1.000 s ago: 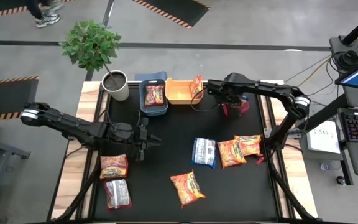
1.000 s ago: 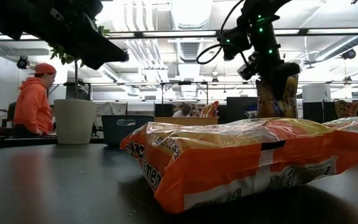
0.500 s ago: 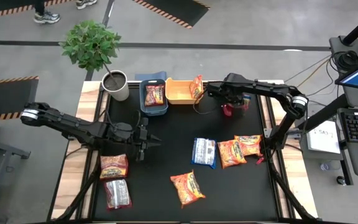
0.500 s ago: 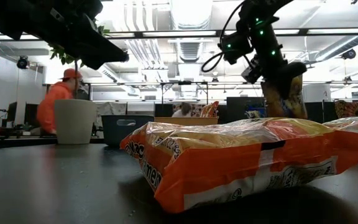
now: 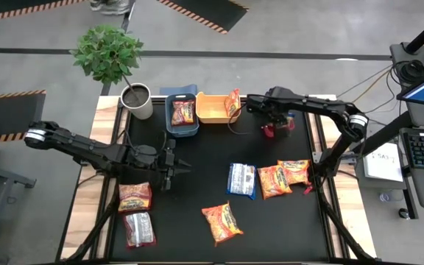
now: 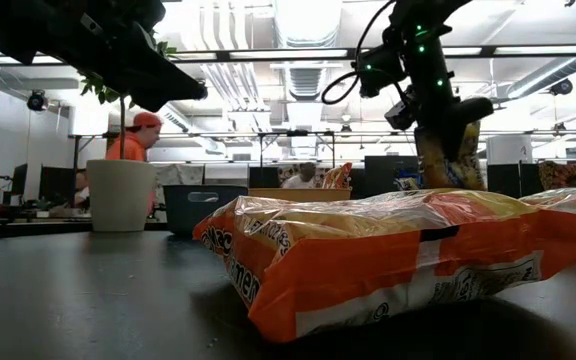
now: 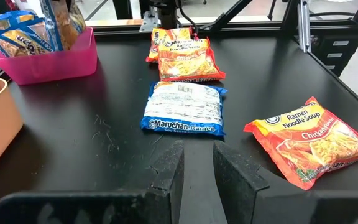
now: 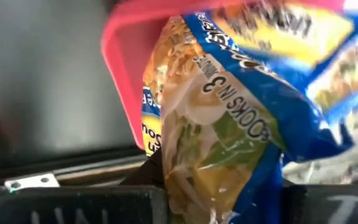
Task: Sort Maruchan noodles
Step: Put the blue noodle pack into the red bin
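Black matting is covering the tabletop (image 5: 197, 169), and beyond it a person in an orange top is standing in the workshop behind a white plant pot (image 5: 137, 101). Along the far edge are sitting a blue bin (image 5: 182, 125) with a dark red packet (image 5: 182, 112) in it, a yellow bin (image 5: 210, 108) with an orange packet (image 5: 232, 101) leaning at its end, and a pink bin (image 7: 55, 53) holding blue packets.

The right gripper (image 5: 274, 125) is hanging at that pink bin, its fingers pinched on a blue-and-yellow packet (image 8: 229, 118) that is dangling right at the bin's rim. The step in hand looks like dropping this packet in with its own kind; the next move calls for getting it fully over the opening, then spreading the fingers so it falls inside rather than catching on the wall.

The left gripper (image 5: 169, 168) is waiting over the middle of the mat, fingers (image 7: 229, 180) narrow and holding nothing. Ahead of it are lying a blue packet (image 5: 241, 179), two orange packets (image 5: 274, 180) (image 5: 296, 171) touching each other, and another orange one (image 5: 222, 223) nearer the front. Two more, a dark red packet (image 5: 135, 196) and a paler one (image 5: 139, 228), are lying at the front left. Much sorting appears to be left.
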`<move>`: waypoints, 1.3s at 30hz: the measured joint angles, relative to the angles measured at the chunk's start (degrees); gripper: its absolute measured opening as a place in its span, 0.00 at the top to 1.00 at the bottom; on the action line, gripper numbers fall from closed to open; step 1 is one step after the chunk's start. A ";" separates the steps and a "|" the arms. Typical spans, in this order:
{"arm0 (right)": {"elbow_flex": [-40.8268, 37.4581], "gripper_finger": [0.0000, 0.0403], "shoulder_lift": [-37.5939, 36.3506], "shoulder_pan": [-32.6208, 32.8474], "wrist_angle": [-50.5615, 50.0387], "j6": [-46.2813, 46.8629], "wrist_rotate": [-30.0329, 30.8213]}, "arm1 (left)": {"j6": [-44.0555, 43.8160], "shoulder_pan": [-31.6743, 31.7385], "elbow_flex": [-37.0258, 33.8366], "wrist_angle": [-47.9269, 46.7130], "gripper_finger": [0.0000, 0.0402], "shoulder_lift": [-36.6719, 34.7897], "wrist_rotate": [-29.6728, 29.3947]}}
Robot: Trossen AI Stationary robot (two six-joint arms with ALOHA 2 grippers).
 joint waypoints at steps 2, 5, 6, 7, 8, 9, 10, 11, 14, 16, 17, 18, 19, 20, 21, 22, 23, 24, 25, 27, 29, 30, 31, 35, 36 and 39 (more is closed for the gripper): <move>-0.43 0.85 0.00 0.00 1.03 -1.84 -0.27 | 0.01 0.00 0.00 0.00 0.83 0.00 0.00; -1.13 0.85 0.00 -0.02 2.23 -3.98 -0.27 | -0.01 -0.01 0.00 0.00 0.83 0.00 0.00; -1.37 0.85 0.00 -0.04 2.36 -4.48 -0.25 | 0.01 -0.01 0.00 0.00 0.83 0.00 0.00; -1.60 0.85 0.00 -0.04 2.43 -5.39 -0.24 | -0.02 0.01 0.00 0.00 0.83 0.00 0.00; -1.83 0.85 0.00 -0.04 2.48 -6.35 -0.26 | -0.02 0.01 0.00 0.00 0.83 0.00 0.00; -2.10 0.85 0.00 -0.04 2.50 -7.26 -0.31 | -0.01 -0.01 0.00 0.00 0.83 0.00 0.00; -2.30 0.85 0.00 -0.04 2.50 -7.41 -0.39 | -0.02 0.01 0.00 0.00 0.83 0.00 0.00; -2.48 0.85 0.00 -0.04 2.52 -7.42 -0.49 | 0.00 0.00 0.00 0.00 0.83 0.00 0.00; -2.73 0.85 0.00 -0.04 2.91 -7.24 -0.53 | -0.02 -0.01 0.00 0.00 0.83 0.00 0.00; -2.83 0.83 0.00 -0.04 3.39 -7.22 -0.71 | -0.02 -0.01 0.00 0.00 0.83 0.00 0.00; -2.83 0.81 0.00 -0.04 3.59 -7.20 -0.71 | -0.02 0.01 0.00 0.00 0.83 0.00 0.00; -2.83 0.79 0.00 -0.04 3.69 -7.14 -0.71 | -0.02 0.01 0.00 0.00 0.83 0.00 0.00; -2.84 0.78 0.00 -0.04 3.78 -7.13 -0.71 | -0.02 0.01 0.00 0.00 0.83 0.00 0.00; -2.86 0.76 0.00 -0.04 3.79 -7.13 -0.71 | -0.06 0.00 0.00 0.00 0.83 0.00 0.00; -2.86 0.74 0.00 -0.04 3.84 -7.10 -0.71 | -0.18 -0.01 0.00 0.00 0.83 0.00 0.00; -2.86 0.72 0.00 -0.04 3.89 -6.97 -0.71 | -0.28 0.00 0.00 0.00 0.83 0.00 0.00; -2.86 0.70 0.00 -0.04 3.96 -6.63 -0.69 | -0.46 0.01 0.00 0.00 0.83 0.00 0.00; -2.86 0.68 0.00 -0.04 3.99 -6.00 -0.69 | -0.50 0.01 0.00 0.00 0.83 0.00 0.00; -2.86 0.66 0.00 -0.04 4.02 -5.71 -0.60 | -0.52 0.01 0.00 0.00 0.83 0.00 0.00; -2.86 0.63 -0.02 -0.04 4.00 -4.66 -0.08 | -0.55 0.00 0.00 0.00 0.83 0.00 0.00; -2.74 0.61 -0.10 -0.04 3.66 -3.36 0.31 | -0.56 0.01 0.00 0.00 0.83 0.00 0.00; -2.42 0.60 -0.11 -0.04 3.18 -2.57 0.36 | -0.56 0.00 0.00 0.00 0.83 0.00 0.00; -1.99 0.59 -0.11 -0.02 2.62 -1.70 0.36 | -0.56 0.00 0.00 0.01 0.83 0.00 0.00; 0.75 0.58 -0.15 0.28 -0.71 1.27 0.26 | -0.59 0.00 0.00 0.24 0.83 0.00 0.00; 1.44 0.58 -0.24 0.40 -1.21 2.03 0.23 | -0.72 -0.01 0.00 0.40 0.83 0.00 0.00; 3.85 0.59 -0.69 0.83 -1.58 4.58 -0.69 | -3.19 0.00 0.00 0.49 0.83 -0.02 0.00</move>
